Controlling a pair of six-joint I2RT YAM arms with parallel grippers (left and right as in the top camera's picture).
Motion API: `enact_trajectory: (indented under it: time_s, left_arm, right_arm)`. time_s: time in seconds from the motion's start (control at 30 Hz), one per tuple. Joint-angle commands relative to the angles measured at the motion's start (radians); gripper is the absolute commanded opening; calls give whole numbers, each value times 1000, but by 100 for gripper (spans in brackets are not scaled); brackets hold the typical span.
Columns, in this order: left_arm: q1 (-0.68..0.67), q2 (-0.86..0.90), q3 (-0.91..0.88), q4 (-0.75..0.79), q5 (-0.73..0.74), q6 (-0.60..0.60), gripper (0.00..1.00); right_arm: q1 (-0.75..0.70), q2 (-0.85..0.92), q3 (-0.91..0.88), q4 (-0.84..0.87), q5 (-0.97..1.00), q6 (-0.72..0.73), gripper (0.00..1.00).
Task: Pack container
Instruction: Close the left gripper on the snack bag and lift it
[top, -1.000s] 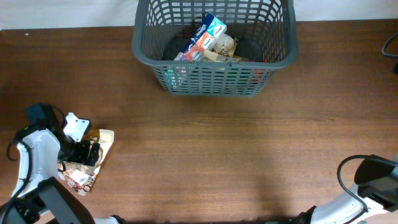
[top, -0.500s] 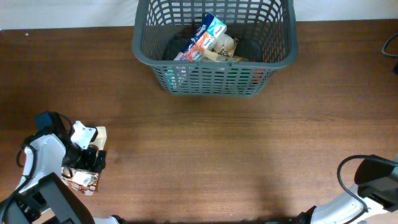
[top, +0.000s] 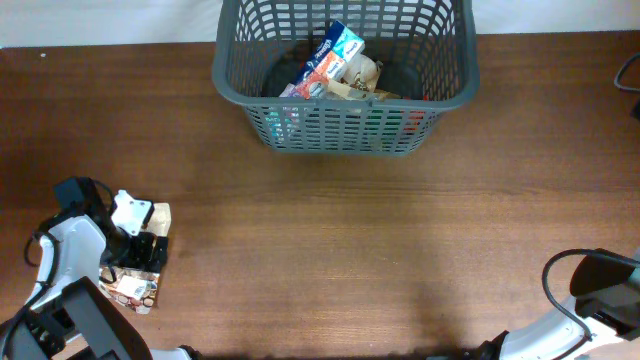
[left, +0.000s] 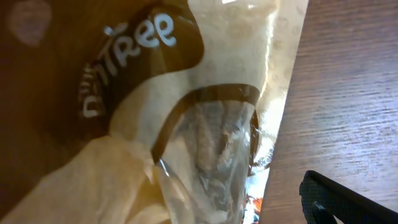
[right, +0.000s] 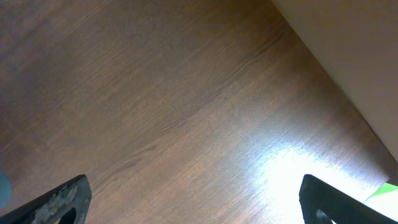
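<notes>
Desk (top: 400, 240): brown wood grain.
Left fingers (left: 348, 202): apart, low over a tan-and-brown snack packet (left: 205, 124), lower left of the overhead view.
Right fingers (right: 59, 199): apart, above desk wood, lower right.
Basket (top: 345, 125): top centre, well apart from both arms, packets (top: 325, 60) inside.

I'm watching the container (top: 340, 130) sitting upright at the far edge of the table (top: 400, 240), slightly right of centre in the overhead view. It's showing as a large dark grey plastic basket, rectangular, with lattice-slotted walls and a thick rim, and the frame is cutting off its far side. It's already holding goods: I'm seeing a blue and red packet (top: 328, 58) lying tilted against a pale bundle (top: 362, 70). More colours are glinting through the front slots.
</notes>
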Motion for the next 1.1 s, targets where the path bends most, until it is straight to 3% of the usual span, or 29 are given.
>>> enact_trajectory:
  time_s: [0.0, 1.07]
  left_arm:
    - [4, 16, -7, 5, 11, -11, 99]
    - [4, 79, -38, 47, 11, -27, 100]
  right_arm:
    - [-1, 5, -5, 0, -6, 11, 99]
    - [-1, 5, -5, 0, -6, 11, 99]
